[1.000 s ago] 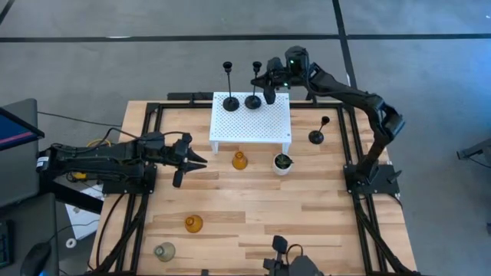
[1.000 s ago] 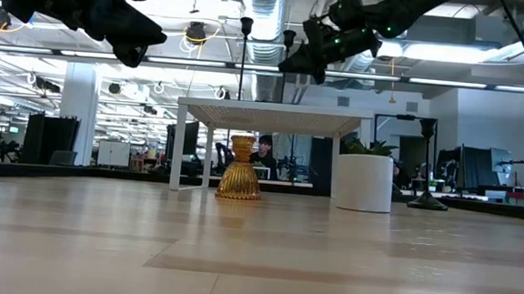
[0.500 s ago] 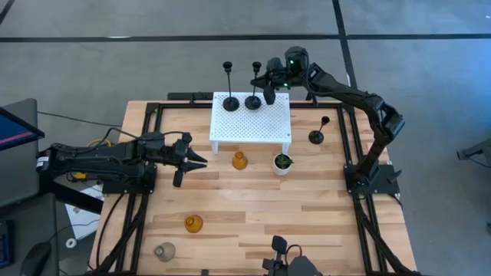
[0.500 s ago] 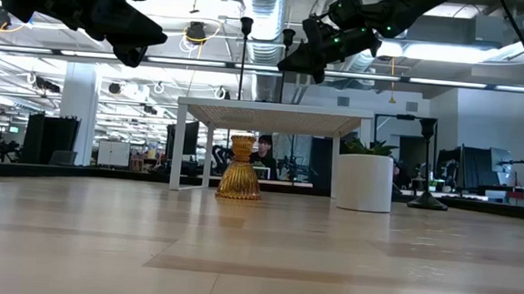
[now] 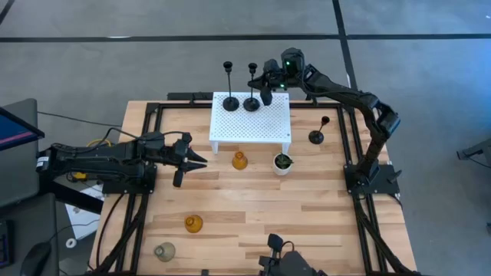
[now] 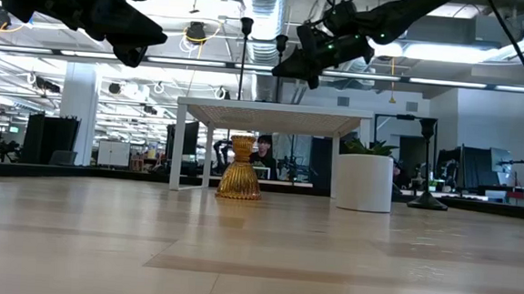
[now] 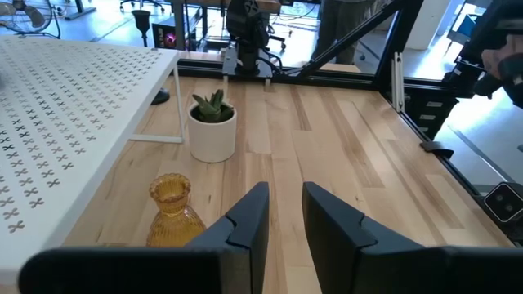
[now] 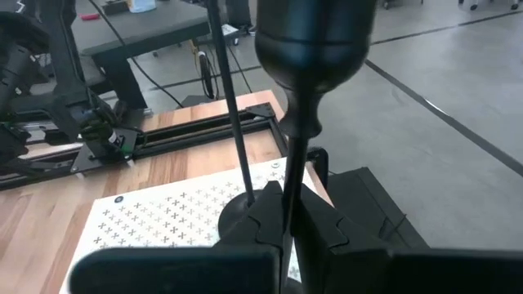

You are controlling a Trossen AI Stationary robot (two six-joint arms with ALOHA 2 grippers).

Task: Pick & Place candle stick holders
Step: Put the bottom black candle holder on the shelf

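Two black holders stand on the white perforated stand (image 5: 252,123) at its back edge: the tall one (image 5: 229,100) on the left and a second one (image 5: 252,102) just beside it. The right pincer (image 5: 265,96) is at that second holder, and in the right wrist view its fingers (image 8: 270,214) are pinched on the thin stem (image 8: 292,175), with the holder's cup close to the lens. Judging by the base resting on the stand, this holder looks placed but not yet let go.

A third, shorter black holder (image 5: 317,136) is on the desk (image 5: 307,199) to the right of the stand, well apart from it.

The glass ones all sit on the desk. One amber holder (image 5: 240,160) is just in front of the stand, beside the small white plant pot (image 5: 282,163). A second amber holder (image 5: 193,224) lies nearer the front left, and the pale grey one (image 5: 164,251) is at the front left corner.

The left pincer (image 5: 192,159) hovers above the desk left of the first amber holder, fingers (image 7: 245,216) spread and empty; the left wrist view shows that holder just ahead of it.

So, if the stand is the goal, roughly a third seems done: two up, four left. The right arm's next job is likely releasing, and the left seems lined up for the near amber one
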